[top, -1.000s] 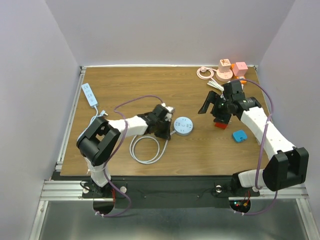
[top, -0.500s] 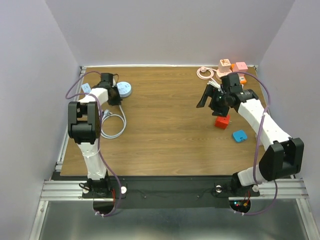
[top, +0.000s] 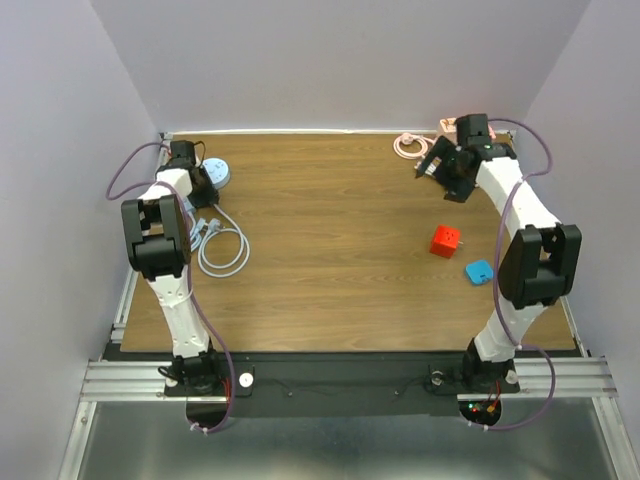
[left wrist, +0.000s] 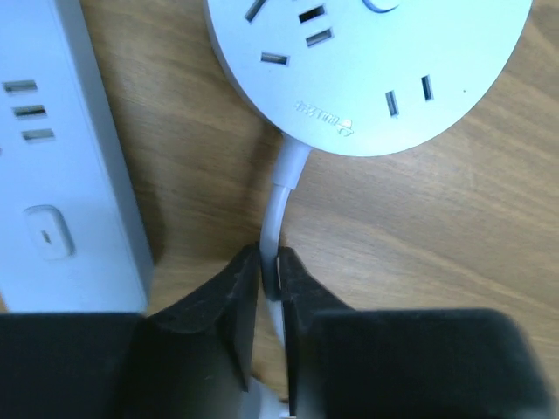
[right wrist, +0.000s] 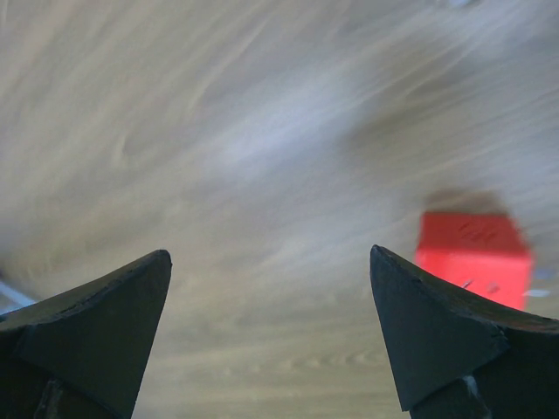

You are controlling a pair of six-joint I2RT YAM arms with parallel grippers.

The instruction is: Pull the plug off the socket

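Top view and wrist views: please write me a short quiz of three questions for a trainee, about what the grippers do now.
1. True or false: the right gripper is open and holds nothing.
2. The left gripper pinches: A) nothing, B) the round socket's cable, C) the round socket's body.
3. Fill in: the cube near the blue block is ____.
Key: 1 true; 2 B; 3 red.
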